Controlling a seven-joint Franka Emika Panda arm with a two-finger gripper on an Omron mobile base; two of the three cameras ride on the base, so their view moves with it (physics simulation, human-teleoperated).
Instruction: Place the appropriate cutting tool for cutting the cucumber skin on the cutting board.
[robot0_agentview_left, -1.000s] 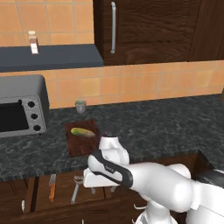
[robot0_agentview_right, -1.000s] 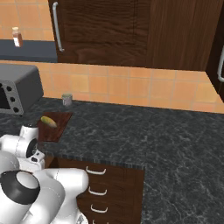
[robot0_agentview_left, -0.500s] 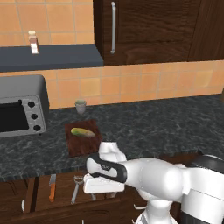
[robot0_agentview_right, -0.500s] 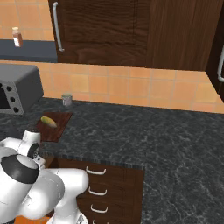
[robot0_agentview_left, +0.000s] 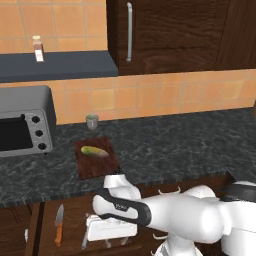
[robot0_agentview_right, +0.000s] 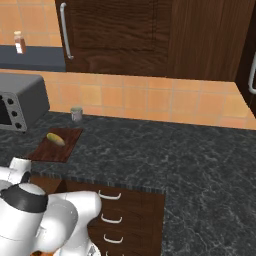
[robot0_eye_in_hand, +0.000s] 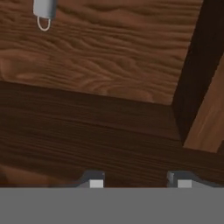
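Left base view, from the left edge inward: a toaster oven (robot0_agentview_left: 22, 122) stands on the dark stone tabletop (robot0_agentview_left: 175, 145), well clear of the work. Below the tabletop's front edge an open drawer (robot0_agentview_left: 47, 220) holds an orange-handled knife (robot0_agentview_left: 58, 226) lying lengthwise. Just right of it a slim grey tool, most likely the peeler (robot0_agentview_left: 84, 242), pokes out from under the robot's wrist; it probably lies there because utensils are stored in this drawer. The end effector (robot0_agentview_left: 111, 231) reaches down into the drawer just beside that tool, which suggests the arm is pulling the drawer further open and has not yet grasped the tool.

Behind it on the tabletop sits the cutting board (robot0_agentview_left: 96, 157), with the cucumber (robot0_agentview_left: 94, 151) lying across its far half, so the near half stays bare as a landing spot for the peeler. A small grey cup (robot0_agentview_left: 92, 121) stands just behind the board, near the tiled wall.

In the hand view, the peeler's looped handle end shows at the upper left on the drawer's wood floor, well apart from the two fingertips (robot0_eye_in_hand: 96, 179) at the bottom. The fingers stand spread with nothing between them. The hand must shift toward the tool before closing.

In the right base view the board (robot0_agentview_right: 54, 145) and cucumber (robot0_agentview_right: 55, 139) appear at left.
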